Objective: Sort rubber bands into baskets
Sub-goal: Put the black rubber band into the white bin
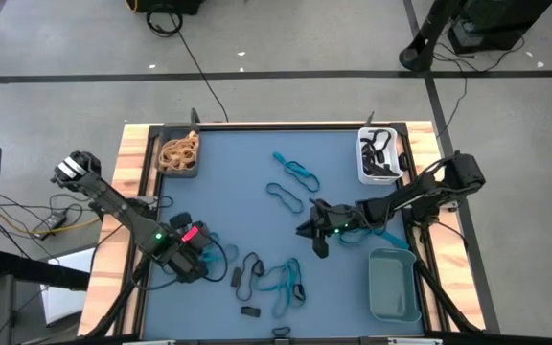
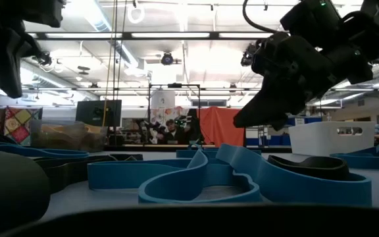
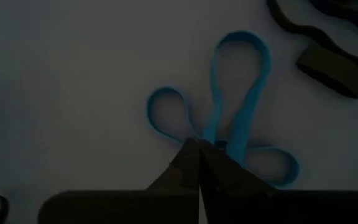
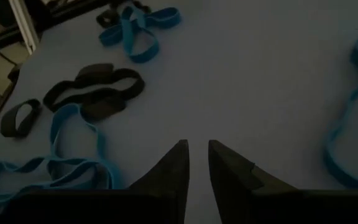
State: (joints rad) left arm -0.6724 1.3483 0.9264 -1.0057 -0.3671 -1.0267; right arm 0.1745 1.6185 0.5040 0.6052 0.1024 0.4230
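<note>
Gripping step: left pincer (image 3: 199, 163) is shut, empty, above a blue rubber band (image 3: 238, 93) that sprawls on the tabletop (image 3: 73, 74) just ahead of its tips. Right pincer (image 4: 197, 163), narrowly parted, holds nothing; black bands (image 4: 95, 93) lie ahead. Next: lift, carry to the grey-teal basket (image 1: 394, 285).

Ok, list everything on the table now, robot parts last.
Tan rubber bands: a bundle, tan, inside the dark basket at the far left corner.
Black rubber bands: several, black, in the white basket at the far right corner.
Grey-teal basket: one, near right corner, nothing seen in it.
Loose blue bands: several, blue, spread mid-table and near edge.
Loose black bands: several, black, among the blue ones.
Table: one, blue top, wooden border.
Left gripper: shut, empty, above a blue band.
Right gripper: narrowly parted, empty, above mid-table.
</note>
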